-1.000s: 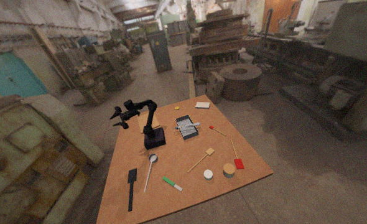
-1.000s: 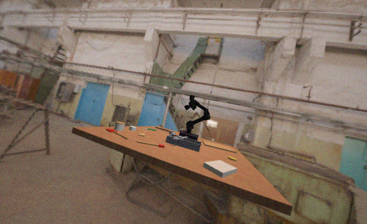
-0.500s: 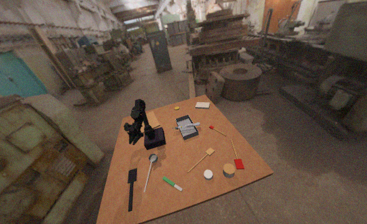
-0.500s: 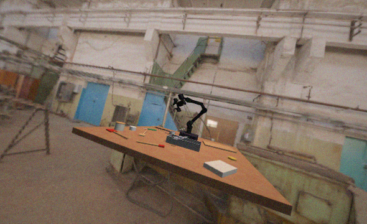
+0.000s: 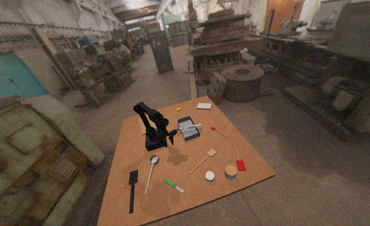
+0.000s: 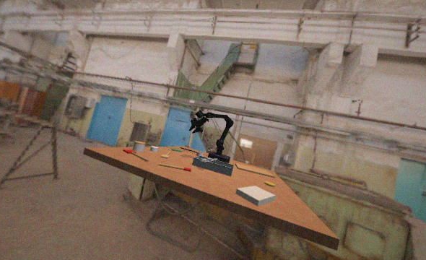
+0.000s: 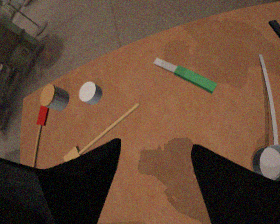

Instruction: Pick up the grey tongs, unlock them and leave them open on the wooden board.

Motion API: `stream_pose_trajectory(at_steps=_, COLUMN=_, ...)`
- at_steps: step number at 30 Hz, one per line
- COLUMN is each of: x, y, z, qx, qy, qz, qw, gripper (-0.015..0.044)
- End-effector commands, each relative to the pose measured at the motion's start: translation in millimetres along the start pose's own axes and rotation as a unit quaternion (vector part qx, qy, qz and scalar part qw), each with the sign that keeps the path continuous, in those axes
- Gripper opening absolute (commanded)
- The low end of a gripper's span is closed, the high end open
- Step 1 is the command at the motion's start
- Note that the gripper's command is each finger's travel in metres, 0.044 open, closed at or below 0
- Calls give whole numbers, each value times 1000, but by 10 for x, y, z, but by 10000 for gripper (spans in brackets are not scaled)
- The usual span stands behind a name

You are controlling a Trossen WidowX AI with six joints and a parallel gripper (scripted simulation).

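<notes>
The grey tongs [image 5: 189, 127] lie across the dark roasting tin [image 5: 192, 135] [image 6: 213, 167] in the middle of the table. My gripper [image 5: 172, 137] [image 6: 197, 125] [image 7: 156, 147] is open with nothing between the fingers. It hangs well above the table, just left of the tin in the top view, and points down. The wrist view shows nothing of the tin; the tongs are out of that view. The wooden board [image 5: 142, 127] [image 6: 254, 170] lies flat behind the arm's base, partly hidden by the arm.
On the table: a white block [image 5: 204, 106] [image 6: 255, 195], yellow disc [image 5: 178, 109], red-tipped stick [image 5: 219, 131], red spatula [image 5: 240, 164], wooden spatula [image 5: 204, 158] [image 7: 104, 132], white puck [image 5: 209, 176] [image 7: 91, 91], cork-lidded jar [image 5: 231, 171] [image 7: 54, 96], green marker [image 5: 174, 184] [image 7: 191, 75], ladle [image 5: 152, 169] [image 7: 273, 129], black spatula [image 5: 132, 188].
</notes>
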State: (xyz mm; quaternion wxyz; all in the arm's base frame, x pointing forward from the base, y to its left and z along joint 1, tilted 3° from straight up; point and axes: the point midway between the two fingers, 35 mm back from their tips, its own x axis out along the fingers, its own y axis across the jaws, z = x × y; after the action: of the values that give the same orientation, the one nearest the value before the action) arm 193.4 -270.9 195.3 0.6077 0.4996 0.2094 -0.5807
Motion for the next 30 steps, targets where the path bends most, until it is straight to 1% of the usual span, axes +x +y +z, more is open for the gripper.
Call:
stream_pose_trajectory(at_steps=1, x=156, y=334, z=-630, qx=-185, qy=110, qz=26, qw=976, gripper=260)
stream_pose_trajectory(at_steps=4, x=225, y=505, z=-1133, qx=-313, qy=183, qz=51, qw=930, gripper=260)
stream_pose_trajectory(at_steps=8, x=228, y=631, z=-1779, qx=-458, qy=268, qz=94, qw=843, gripper=260)
stream_pose_trajectory(at_steps=11, x=185, y=658, z=-2266, qx=-550, qy=328, qz=130, qw=757, gripper=260)
stream_pose_trajectory(at_steps=14, x=107, y=631, z=-2737, qx=-622, qy=383, qz=169, qw=661, gripper=260)
stream_pose_trajectory(at_steps=19, x=-74, y=486, z=-3454, qx=-701, qy=458, qz=235, qw=493, gripper=260)
stream_pose_trajectory(at_steps=20, x=-99, y=463, z=-3530, qx=-707, qy=466, qz=244, qw=473, gripper=260)
stream_pose_trajectory(at_steps=21, x=-108, y=455, z=-3556, qx=-709, qy=468, qz=247, qw=466, gripper=260)
stream_pose_trajectory(at_steps=30, x=-102, y=462, z=-3550, qx=-709, qy=468, qz=247, qw=466, gripper=260)
